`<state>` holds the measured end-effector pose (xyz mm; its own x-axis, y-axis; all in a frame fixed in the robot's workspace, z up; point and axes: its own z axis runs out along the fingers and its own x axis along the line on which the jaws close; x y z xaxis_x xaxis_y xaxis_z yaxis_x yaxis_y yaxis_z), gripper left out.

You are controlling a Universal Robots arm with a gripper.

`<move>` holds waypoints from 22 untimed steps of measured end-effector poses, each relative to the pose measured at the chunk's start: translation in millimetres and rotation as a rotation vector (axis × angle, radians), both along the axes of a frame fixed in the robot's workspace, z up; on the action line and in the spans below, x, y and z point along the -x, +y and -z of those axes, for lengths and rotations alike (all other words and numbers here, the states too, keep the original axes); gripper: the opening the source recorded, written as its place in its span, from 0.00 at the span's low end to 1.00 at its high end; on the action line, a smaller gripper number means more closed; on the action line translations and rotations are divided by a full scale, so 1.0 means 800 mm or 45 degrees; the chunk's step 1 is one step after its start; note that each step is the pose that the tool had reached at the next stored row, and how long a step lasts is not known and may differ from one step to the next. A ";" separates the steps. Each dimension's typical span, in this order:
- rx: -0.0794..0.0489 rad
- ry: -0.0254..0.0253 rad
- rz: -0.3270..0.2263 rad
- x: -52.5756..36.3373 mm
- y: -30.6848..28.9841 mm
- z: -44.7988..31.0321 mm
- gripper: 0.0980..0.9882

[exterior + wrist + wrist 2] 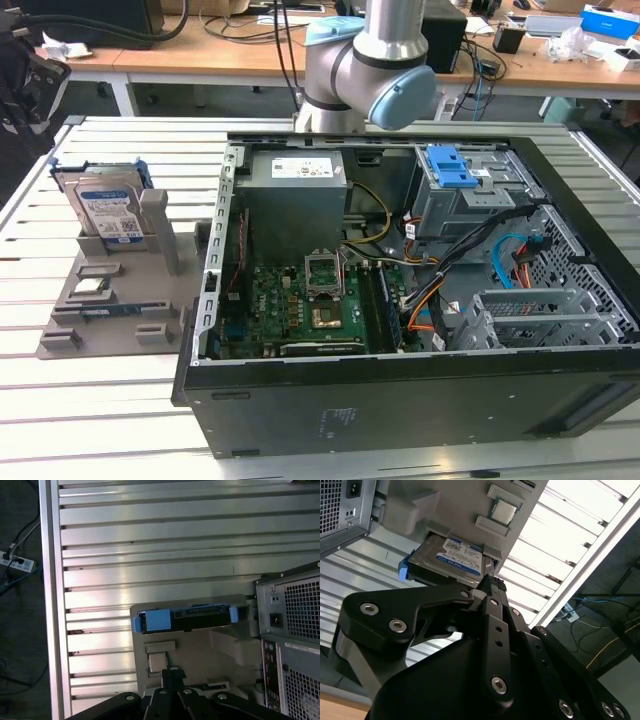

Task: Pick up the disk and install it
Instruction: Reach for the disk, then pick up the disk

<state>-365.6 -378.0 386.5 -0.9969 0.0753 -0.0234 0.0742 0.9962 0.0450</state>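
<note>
the disk (105,210) stands on its long edge in a slot of a grey holder (110,300), which lies on the slatted metal counter (100,420) just beside the open computer case (400,400), on the exterior view's left of it. its blue-and-white label faces the exterior camera and its blue carrier frame shows along the edges. nothing is touching the disk.

the arm (370,70) rises behind the far wall of the case. in the second wrist view the black gripper (492,582) is pressed together and holds nothing; its tip points toward the disk (455,560) but stays apart from it, with the holder (460,505) beyond and a corner of the case (340,510) off to one side. in the first wrist view the gripper (170,672) hangs above the holder (200,650), with the disk (187,620) seen edge-on in its slot, close beside the vented rear of the case (295,630).

a small square silver chip (502,511) sits in another pocket of the holder, farther from the case's rear than the disk. inside the case a grey power-supply box (295,175) sits against the far wall, and a blue-latched drive bay (455,165) lies beside it.
</note>
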 end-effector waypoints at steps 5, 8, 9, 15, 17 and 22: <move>0.000 0.0001 0.000 0.000 0.0000 -0.0001 0.01; 0.000 0.0001 0.000 0.000 0.0001 0.0000 0.01; 0.000 0.0000 -0.001 0.000 0.0001 0.0000 0.01; 0.000 0.0001 -0.117 0.000 0.0001 0.0000 0.01; 0.000 0.0001 -0.173 0.000 0.0001 0.0000 0.01; 0.000 0.0001 -0.355 0.000 0.0001 0.0000 0.01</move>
<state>-365.8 -377.9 386.5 -0.9791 -0.2021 -0.0233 -0.2029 0.9782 0.0449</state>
